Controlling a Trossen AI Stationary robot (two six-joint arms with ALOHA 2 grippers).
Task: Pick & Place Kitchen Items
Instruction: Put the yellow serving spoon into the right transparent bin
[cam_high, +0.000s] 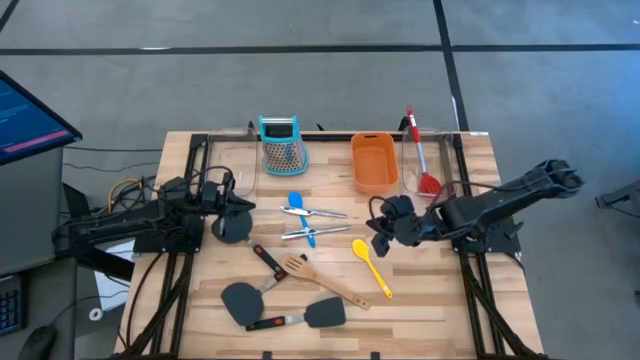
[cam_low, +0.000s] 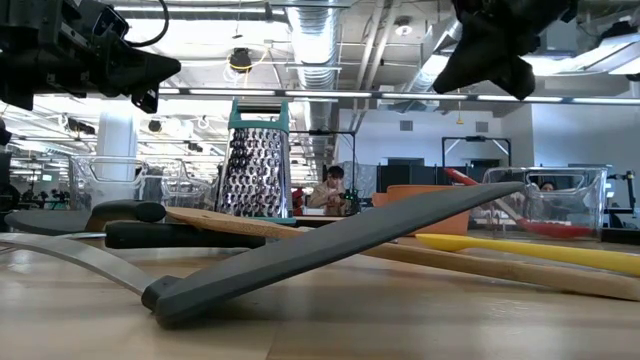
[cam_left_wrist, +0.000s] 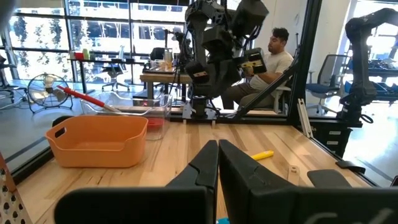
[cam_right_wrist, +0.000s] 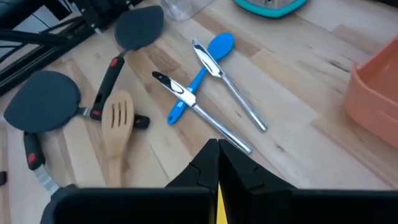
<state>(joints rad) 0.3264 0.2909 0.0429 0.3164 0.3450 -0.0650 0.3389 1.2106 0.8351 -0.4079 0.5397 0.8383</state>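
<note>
A: Grippers both pinched shut, empty: left gripper (cam_high: 243, 212) by the black spatula (cam_high: 232, 226), right gripper (cam_high: 378, 233) above the yellow spoon (cam_high: 371, 266).

B: Looks like pre-pick. Right one needs to open, then drop onto that spoon's handle.

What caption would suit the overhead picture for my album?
Two robot arms with shut grippers, left and right, over scattered utensils: silver tools, blue spoon, yellow spoon.

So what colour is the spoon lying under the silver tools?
Blue spoon, clearest in the right wrist view.
</note>
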